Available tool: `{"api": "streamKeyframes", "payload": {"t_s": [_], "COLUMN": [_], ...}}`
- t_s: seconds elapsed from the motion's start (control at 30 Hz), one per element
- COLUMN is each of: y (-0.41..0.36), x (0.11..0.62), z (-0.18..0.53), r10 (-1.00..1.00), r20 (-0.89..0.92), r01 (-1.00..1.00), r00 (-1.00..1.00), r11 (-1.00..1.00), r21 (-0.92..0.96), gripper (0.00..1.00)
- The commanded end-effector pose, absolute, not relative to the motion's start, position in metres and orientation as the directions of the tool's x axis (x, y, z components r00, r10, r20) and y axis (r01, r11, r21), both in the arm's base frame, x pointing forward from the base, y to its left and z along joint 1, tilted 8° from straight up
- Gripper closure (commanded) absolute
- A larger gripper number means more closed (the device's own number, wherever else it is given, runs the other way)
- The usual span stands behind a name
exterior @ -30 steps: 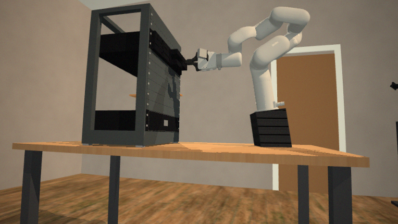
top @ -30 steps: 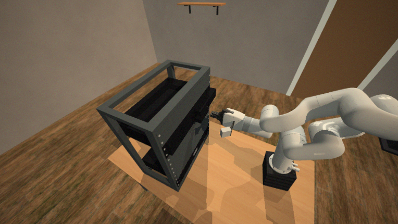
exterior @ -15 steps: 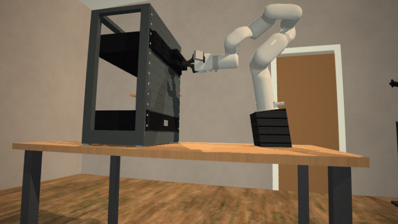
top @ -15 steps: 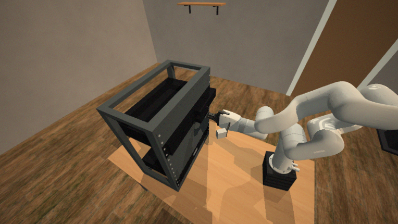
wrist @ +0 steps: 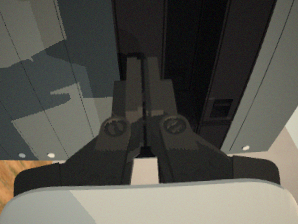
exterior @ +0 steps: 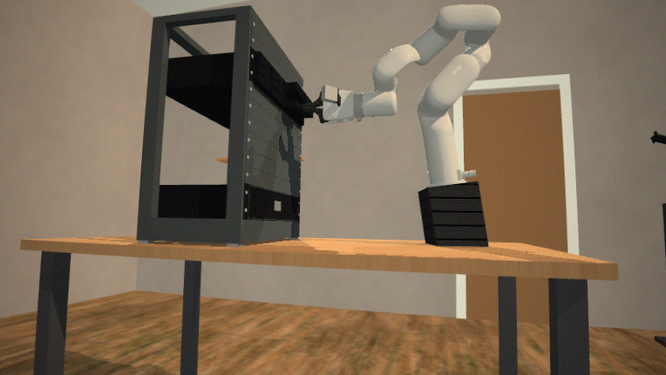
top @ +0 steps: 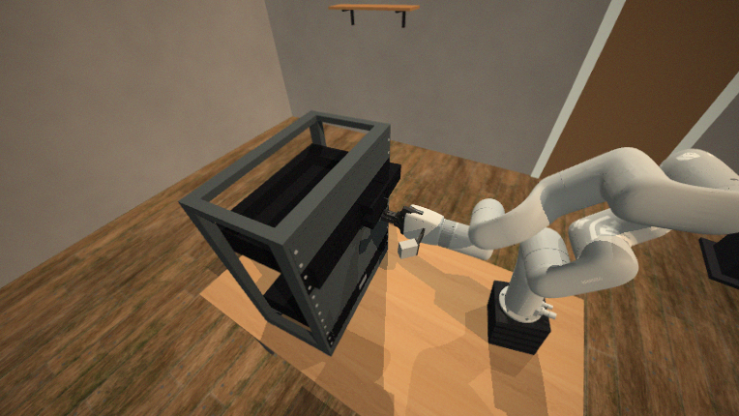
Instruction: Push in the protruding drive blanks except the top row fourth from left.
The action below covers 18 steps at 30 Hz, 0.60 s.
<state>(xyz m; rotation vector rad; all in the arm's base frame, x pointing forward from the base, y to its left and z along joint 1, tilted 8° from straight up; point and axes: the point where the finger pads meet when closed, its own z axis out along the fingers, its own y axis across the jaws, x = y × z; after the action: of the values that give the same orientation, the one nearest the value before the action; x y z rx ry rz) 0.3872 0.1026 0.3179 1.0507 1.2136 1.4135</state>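
Note:
The dark grey rack [top: 302, 227] stands on the wooden table, and it also shows in the exterior view [exterior: 219, 134]. The black storage chassis [exterior: 275, 85] sits near its top, with dark drive blanks on its front. Some blanks [top: 379, 198] stand out from the front on the side toward the arm. My gripper [top: 392, 217] [exterior: 305, 107] is shut, with its fingertips pressed against the face of a protruding blank. In the wrist view the closed fingers touch a dark blank face [wrist: 140, 23]. Which row and column this blank is in I cannot tell.
A second black unit [exterior: 272, 203] sits low in the rack. The arm's black base [top: 517, 325] stands on the table to the right of the rack. A brown door [exterior: 514, 186] is behind the arm. A small shelf [top: 373, 9] hangs on the far wall.

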Motion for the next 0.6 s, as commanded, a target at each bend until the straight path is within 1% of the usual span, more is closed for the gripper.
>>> {"api": "streamKeyframes", "payload": {"t_s": [0.0, 0.57], "y": [0.1029, 0.1044], "x": [0.3877, 0.3962], "z": [0.3195, 0.3205], "r10": [0.986, 0.986], "r20": [0.022, 0.022], "r01": [-0.132, -0.132], "r00": [-0.167, -0.167], "r11": [-0.044, -0.044], "r21": [0.99, 0.99], "gripper": [1.0, 1.0]}}
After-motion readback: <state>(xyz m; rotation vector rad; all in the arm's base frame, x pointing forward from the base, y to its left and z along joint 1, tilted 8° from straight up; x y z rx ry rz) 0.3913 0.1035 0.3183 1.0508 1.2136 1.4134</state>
